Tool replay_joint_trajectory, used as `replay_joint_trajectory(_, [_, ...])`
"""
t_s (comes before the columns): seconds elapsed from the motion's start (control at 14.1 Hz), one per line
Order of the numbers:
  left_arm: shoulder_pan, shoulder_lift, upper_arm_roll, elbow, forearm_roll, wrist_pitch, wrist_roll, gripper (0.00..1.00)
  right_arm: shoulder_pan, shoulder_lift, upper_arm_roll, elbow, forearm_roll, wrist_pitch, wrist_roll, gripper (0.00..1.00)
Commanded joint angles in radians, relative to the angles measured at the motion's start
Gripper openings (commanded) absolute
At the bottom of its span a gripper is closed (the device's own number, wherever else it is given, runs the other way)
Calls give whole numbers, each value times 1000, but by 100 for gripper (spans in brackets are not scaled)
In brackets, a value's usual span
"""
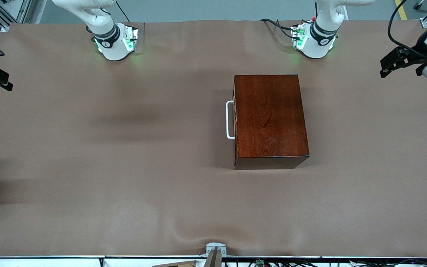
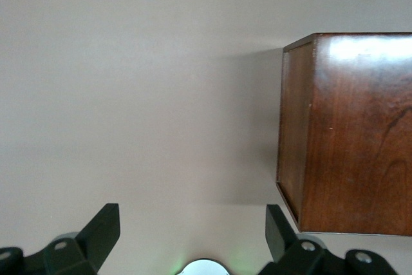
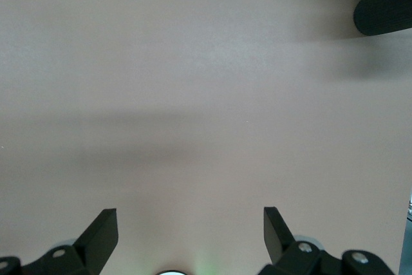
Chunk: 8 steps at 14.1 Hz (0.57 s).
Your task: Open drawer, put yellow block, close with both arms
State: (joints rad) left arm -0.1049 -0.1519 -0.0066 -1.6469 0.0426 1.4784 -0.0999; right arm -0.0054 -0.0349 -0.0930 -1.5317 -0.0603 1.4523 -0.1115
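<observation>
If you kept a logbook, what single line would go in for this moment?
drawer: shut, white handle untouched | yellow block: not in view | left gripper: open, over bare table beside wooden box | right gripper: open, over bare table

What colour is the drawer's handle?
White; the handle stands out against the dark reddish-brown box, clearest in the front view.
</observation>
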Motion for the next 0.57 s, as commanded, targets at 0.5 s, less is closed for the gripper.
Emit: replay_joint_trajectory(0.5, [16,-3,-9,29,-30,5,-3,100,-11,6,7,15,-10,-6,-11,100])
